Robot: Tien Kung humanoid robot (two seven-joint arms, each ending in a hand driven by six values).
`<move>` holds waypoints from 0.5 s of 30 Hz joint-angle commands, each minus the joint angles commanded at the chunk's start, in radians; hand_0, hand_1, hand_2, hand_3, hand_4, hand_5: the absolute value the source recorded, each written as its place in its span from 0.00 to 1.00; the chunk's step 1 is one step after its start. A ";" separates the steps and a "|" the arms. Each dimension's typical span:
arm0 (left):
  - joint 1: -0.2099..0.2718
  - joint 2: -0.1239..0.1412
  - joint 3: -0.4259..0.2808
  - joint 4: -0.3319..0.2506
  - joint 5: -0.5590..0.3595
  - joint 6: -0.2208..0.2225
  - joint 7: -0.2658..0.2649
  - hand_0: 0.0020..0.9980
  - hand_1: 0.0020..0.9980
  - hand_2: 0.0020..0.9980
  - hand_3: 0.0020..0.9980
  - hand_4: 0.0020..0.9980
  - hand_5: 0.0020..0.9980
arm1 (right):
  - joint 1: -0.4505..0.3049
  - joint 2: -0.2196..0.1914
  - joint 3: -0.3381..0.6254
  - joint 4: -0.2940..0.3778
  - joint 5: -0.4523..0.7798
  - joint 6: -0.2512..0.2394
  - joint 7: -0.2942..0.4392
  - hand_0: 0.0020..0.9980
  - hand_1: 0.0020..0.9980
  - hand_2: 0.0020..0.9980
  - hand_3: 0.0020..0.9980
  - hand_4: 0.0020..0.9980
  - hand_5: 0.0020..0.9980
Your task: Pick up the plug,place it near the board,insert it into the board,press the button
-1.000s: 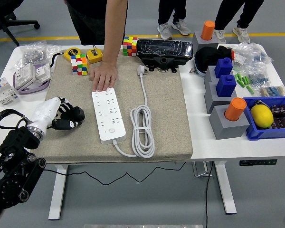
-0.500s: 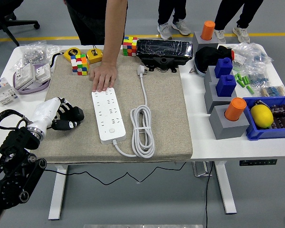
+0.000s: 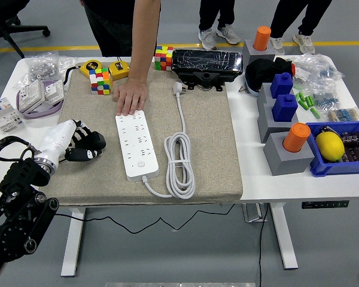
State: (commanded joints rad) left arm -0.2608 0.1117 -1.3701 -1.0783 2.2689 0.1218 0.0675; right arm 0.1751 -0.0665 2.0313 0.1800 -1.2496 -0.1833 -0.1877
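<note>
White strip point(image 3: 136, 145) lies long way near-to-far, mid mat point(image 3: 209, 149) | plug point(image 3: 96, 141) lies on mat, right of strip's far end | strip lies right of hand | person's hand point(image 3: 131, 95) presses strip's far end | right hand unseen

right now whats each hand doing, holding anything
Left hand: resting on the mat left of the power strip, fingers curled, holding nothing.
Right hand: not in view.
Person's hand: flat on the strip's far end.

white board point(image 3: 136, 145), beige mat point(image 3: 209, 143), yellow lemon point(image 3: 329, 145)
</note>
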 joint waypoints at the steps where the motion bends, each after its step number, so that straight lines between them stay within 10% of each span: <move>1: 0.001 0.001 0.000 -0.005 0.000 -0.003 0.001 0.34 0.37 0.39 0.52 0.75 0.00 | 0.000 0.000 0.000 0.000 0.000 0.000 0.000 0.79 0.70 0.71 0.76 1.00 1.00; 15: 0.008 0.019 0.034 -0.166 0.000 -0.025 0.012 0.34 0.36 0.39 0.51 0.75 0.00 | 0.001 0.000 0.001 0.000 0.000 0.000 0.000 0.79 0.70 0.71 0.76 1.00 1.00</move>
State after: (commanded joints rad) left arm -0.2526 0.1312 -1.3359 -1.2442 2.2689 0.0963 0.0794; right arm 0.1757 -0.0665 2.0322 0.1800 -1.2501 -0.1831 -0.1881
